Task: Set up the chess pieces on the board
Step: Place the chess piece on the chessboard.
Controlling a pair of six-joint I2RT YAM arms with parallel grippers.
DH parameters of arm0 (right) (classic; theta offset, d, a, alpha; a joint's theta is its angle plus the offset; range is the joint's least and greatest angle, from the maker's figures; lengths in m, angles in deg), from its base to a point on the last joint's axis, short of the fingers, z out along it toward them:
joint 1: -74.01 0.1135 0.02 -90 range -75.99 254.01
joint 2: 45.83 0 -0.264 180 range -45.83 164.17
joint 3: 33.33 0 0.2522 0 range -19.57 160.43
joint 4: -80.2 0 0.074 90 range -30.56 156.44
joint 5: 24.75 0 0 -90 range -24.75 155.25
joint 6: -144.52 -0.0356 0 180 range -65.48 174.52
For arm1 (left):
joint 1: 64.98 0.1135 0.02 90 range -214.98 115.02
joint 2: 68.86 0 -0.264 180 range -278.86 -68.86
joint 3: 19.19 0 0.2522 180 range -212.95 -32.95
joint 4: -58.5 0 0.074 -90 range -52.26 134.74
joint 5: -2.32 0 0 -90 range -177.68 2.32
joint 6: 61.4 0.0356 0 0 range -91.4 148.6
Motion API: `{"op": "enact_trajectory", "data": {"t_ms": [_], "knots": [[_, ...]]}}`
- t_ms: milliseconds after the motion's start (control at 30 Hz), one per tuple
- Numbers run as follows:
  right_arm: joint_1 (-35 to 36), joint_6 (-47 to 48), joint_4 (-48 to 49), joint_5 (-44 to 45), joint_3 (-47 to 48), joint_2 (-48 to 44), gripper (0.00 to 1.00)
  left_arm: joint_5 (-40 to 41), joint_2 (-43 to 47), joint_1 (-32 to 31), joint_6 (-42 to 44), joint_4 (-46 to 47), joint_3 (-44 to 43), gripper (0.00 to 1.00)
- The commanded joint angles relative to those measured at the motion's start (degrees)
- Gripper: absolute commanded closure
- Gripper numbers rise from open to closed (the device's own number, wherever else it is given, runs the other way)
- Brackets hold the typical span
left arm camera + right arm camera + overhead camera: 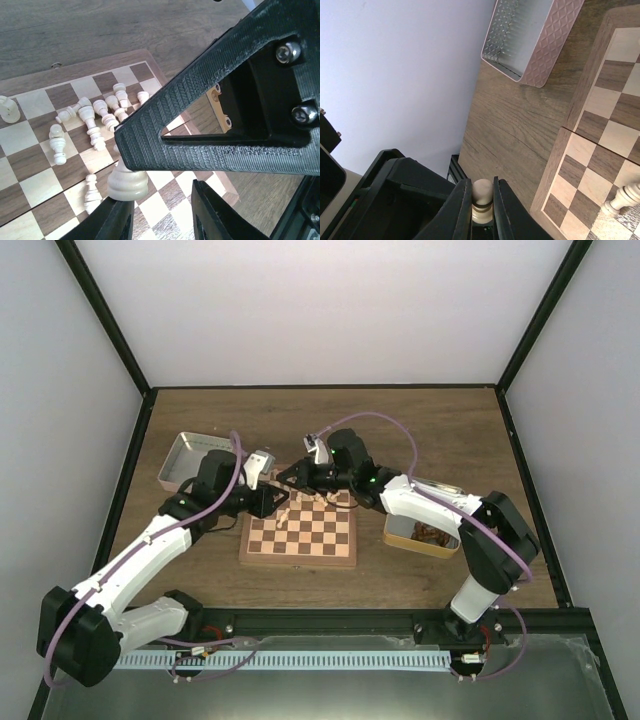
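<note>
pawn [482, 198] crosswise in right gripper [482, 183]

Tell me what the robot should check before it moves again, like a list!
1. Does the right gripper have a good hold on its chess piece? Ok, it is shut on it.
2. Is the left gripper free to help? Ok, it is open and holds nothing.
3. Are the other pieces standing up? Not ok, several lie tipped over on the board.
4. Is there room between the two grippers? Not ok, they crowd close together over the board.
5. Is the landing square free? Cannot tell, since nothing shows which square is meant.
</note>
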Motion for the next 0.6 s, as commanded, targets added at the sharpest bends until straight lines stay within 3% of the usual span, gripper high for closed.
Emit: {"op": "enact_trajectory", "data": {"t_ms": [0, 133, 267, 467, 567], "knots": [[0.00, 2.04, -3.15, -2.62, 1.80, -1.54, 0.90, 2.16, 0.82, 0.16, 2.53, 1.68, -1.16, 0.63], [0.03, 2.22, -3.21, -2.72, 1.36, -2.40, 0.90, 2.67, 0.75, 0.10, 2.76, 0.89, -1.52, 0.51], [0.06, 2.36, -2.91, -3.58, 1.06, -3.04, 0.89, 3.16, -0.08, 0.09, 2.76, -0.07, -2.17, 0.49], [-0.01, 2.88, -1.87, -4.20, -0.47, -4.15, 0.90, 3.53, 0.82, 0.13, 3.21, 0.57, -2.67, 0.66], [0.04, 3.06, -1.91, -4.66, -0.66, -4.20, 0.90, 1.32, 1.41, 0.14, 4.27, 1.31, -2.24, 0.70]]}}
